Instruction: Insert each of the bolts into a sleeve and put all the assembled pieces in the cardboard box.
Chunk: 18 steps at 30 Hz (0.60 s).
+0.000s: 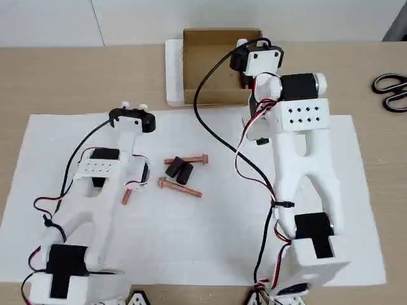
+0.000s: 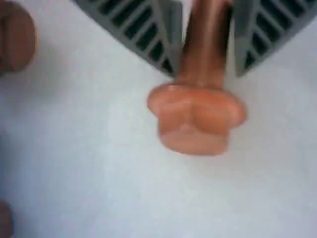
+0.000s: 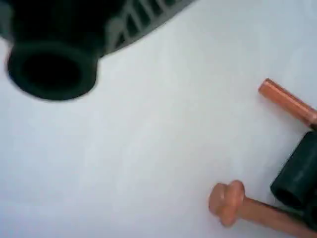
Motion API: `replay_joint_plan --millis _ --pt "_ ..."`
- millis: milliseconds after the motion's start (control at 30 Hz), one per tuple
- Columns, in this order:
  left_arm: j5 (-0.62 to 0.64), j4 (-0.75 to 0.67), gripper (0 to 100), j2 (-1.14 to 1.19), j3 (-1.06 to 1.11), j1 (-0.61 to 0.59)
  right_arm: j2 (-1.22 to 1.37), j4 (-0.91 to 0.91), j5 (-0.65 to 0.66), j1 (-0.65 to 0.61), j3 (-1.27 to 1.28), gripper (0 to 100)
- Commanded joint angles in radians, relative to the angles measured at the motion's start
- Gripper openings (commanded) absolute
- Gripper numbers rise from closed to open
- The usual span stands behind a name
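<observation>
Bolt (image 2: 195, 114) sits clamped in the left hand (image 2: 205, 39), head jutting out; right hand (image 3: 74, 25) grips a sleeve (image 3: 52, 72).

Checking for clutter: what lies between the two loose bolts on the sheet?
Two black sleeves, between the farther bolt and the nearer bolt, in the high view.

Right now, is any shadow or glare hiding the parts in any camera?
High view: even light, no glare; the loose bolts and sleeves stand out plainly on the white sheet. Left wrist view: the held bolt is evenly lit, with no glare. Right wrist view: the held sleeve is dark, its bore in shadow.
</observation>
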Motion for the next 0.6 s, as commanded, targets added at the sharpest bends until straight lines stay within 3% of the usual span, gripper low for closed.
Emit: replay_joint_plan --millis 0,333,567 --pt "0.000 0.058 0 -0.005 -0.077 0.017 -0.065 0.013 -0.012 0.008 -0.032 0.2" --pt "0.021 0.229 1 -0.006 -0.275 0.055 -0.065 0.013 -0.012 0.008 -0.032 0.2" --pt "0.017 0.486 1 -0.006 -0.595 0.037 -0.150 0.013 -0.011 0.002 -0.032 0.2"
